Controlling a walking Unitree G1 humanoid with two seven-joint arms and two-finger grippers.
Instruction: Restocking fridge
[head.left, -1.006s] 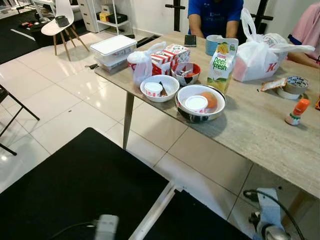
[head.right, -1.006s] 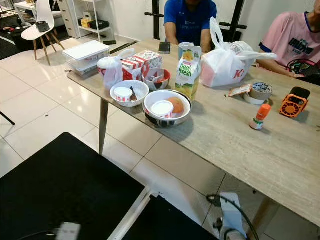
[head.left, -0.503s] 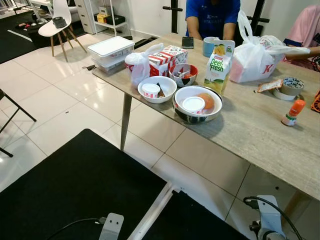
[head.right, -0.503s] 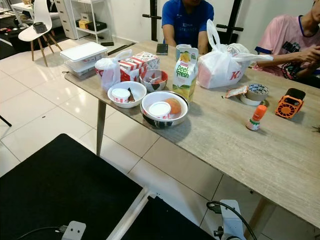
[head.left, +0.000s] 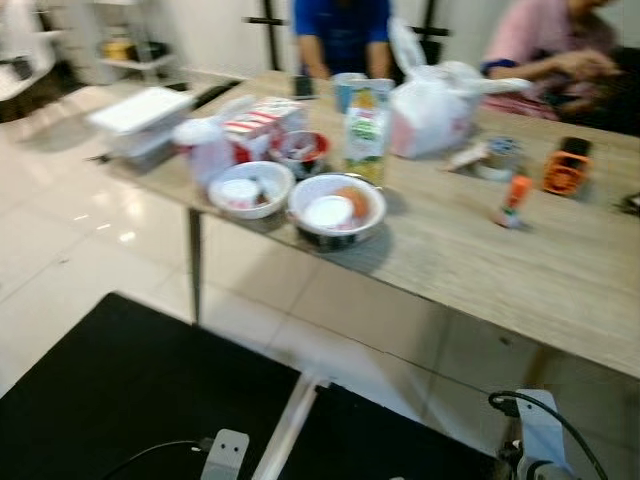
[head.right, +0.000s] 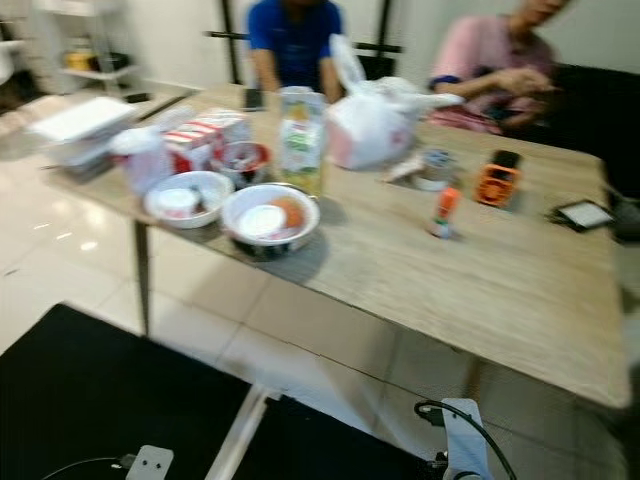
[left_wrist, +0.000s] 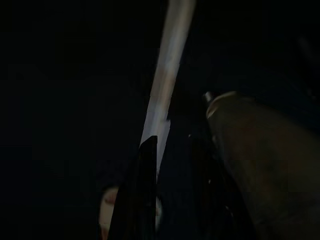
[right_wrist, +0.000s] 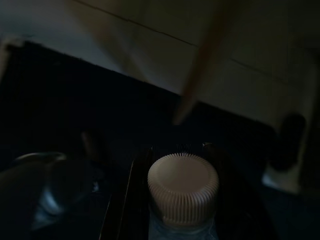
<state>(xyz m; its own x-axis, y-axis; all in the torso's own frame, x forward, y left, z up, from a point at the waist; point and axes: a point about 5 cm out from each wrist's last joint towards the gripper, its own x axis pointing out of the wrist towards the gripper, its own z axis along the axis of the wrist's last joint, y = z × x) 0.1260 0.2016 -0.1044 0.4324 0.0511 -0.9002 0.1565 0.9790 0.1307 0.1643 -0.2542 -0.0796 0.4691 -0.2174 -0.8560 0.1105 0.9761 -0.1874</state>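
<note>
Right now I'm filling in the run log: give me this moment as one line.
phase: facing table | right gripper: shut on bottle | left gripper: idle, dark | table: bowls, juice carton | view: blurred

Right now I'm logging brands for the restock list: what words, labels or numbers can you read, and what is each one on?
Juice carton: green and yellow print, too blurred to read.
White plastic bag: red mark, too blurred to read.
Red-and-white box: print too blurred to read.
Bottle in the right gripper: plain ribbed cap, no text.
Nothing can be quoted from these pictures.
</note>
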